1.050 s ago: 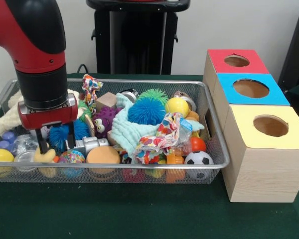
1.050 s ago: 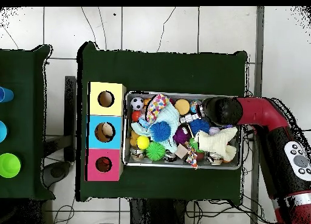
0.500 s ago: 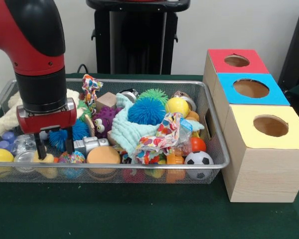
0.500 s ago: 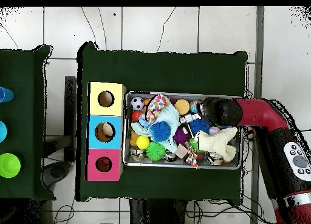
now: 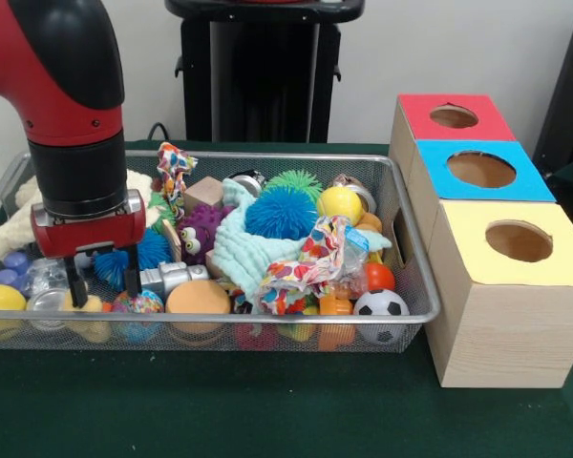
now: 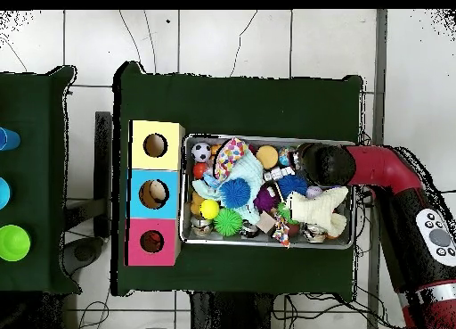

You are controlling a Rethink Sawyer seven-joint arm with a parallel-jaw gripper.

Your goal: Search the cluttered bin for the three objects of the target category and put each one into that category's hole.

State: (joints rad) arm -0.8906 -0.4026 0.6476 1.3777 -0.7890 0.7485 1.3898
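1 gripper, fingers apart and empty, low over near-left corner of wire bin; yellow duck directly beneath, between fingertips, holed boxes well apart beyond opposite end; versus 1 s earlier, lowered slightly and shifted toward bin's near wall

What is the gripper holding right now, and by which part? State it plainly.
Nothing is held. The gripper hangs open over the left end of the wire bin, its fingers apart with empty space between them, just above the toys.
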